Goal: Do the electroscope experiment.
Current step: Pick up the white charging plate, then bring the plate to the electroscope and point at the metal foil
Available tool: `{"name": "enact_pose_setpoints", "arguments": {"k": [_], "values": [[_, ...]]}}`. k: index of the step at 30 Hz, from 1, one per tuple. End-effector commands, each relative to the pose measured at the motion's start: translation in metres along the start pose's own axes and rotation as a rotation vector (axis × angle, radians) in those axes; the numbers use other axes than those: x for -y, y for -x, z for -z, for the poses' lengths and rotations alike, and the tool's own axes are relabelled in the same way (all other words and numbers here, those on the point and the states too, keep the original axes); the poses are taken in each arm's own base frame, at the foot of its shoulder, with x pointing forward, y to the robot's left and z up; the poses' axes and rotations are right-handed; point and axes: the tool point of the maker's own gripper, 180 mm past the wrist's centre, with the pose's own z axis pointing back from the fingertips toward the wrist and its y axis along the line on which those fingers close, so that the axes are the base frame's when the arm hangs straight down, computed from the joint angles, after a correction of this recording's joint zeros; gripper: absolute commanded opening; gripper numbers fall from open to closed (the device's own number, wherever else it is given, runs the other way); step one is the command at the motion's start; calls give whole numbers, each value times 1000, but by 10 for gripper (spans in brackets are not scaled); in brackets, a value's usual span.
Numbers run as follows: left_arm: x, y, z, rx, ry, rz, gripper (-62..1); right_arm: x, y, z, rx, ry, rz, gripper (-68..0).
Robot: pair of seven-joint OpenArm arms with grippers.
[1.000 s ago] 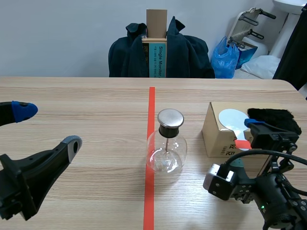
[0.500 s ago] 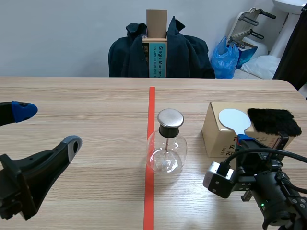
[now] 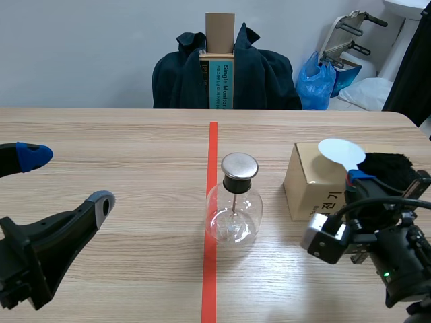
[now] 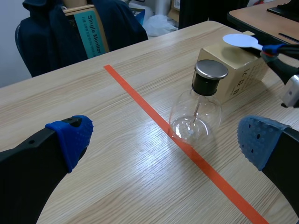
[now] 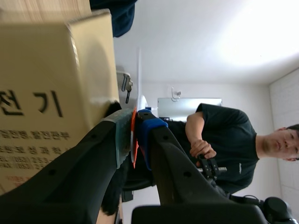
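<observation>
The electroscope, a clear round flask [image 3: 233, 214] with a metal cap [image 3: 240, 165], stands on the red tape line at mid-table. It also shows ahead of my open left gripper [image 4: 164, 138] as the flask [image 4: 195, 114]. In the scene view the left gripper [image 3: 66, 177] stays low at the left. My right gripper [image 3: 360, 178] is shut on the red handle [image 5: 133, 140] of a paddle. The paddle's white disc [image 3: 341, 153] is held just above the cardboard box [image 3: 310, 185]. Black fur [image 3: 394, 168] lies on that box.
Across the table stands a chair draped with a dark jacket [image 3: 262, 74], with a tall carton [image 3: 219, 60] on it. A blue bag [image 3: 316, 81] sits behind to the right. A person [image 5: 219, 140] shows beyond the right gripper.
My right gripper has shut on the paddle's handle and lifted it, so the white disc has risen off the box top. The left arm has not moved.
</observation>
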Motion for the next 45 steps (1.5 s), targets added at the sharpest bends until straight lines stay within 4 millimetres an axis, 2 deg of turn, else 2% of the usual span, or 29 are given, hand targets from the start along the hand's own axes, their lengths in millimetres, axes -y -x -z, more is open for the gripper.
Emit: {"name": "enact_pose_setpoints", "arguments": {"k": [1, 5, 14, 18, 19, 21, 26, 31, 36, 40, 45], "values": [[4, -9, 2, 30, 13, -1, 14, 36, 2, 10, 30, 122, -28, -667], [4, -9, 2, 30, 13, -1, 14, 68, 8, 16, 41, 196, -33, -667], [4, -8, 2, 26, 14, 1, 14, 154, 26, 24, 68, 372, 14, -667], [4, 1, 2, -24, 17, 28, 14, 182, 34, 26, 68, 424, 46, -667], [4, 4, 2, -41, 20, 35, -38, 188, 37, 26, 63, 437, 53, -667], [4, 9, 1, -77, 29, 51, -187, 198, 41, 25, 51, 464, 61, -667], [1, 20, 0, -136, 96, 109, -600, 214, 46, 24, 43, 509, 80, -667], [-15, 33, 12, -94, 176, 92, -583, 223, 47, 23, 40, 533, 79, -667], [-25, 57, 42, -47, 218, 26, -583, 223, 40, 22, 76, 541, 116, -667], [-13, 83, 70, -56, 271, -6, -582, 221, 27, 19, 122, 557, 135, -667], [9, 104, 101, -75, 322, -32, -582, 219, -1, 13, 231, 585, 139, -667]]}}
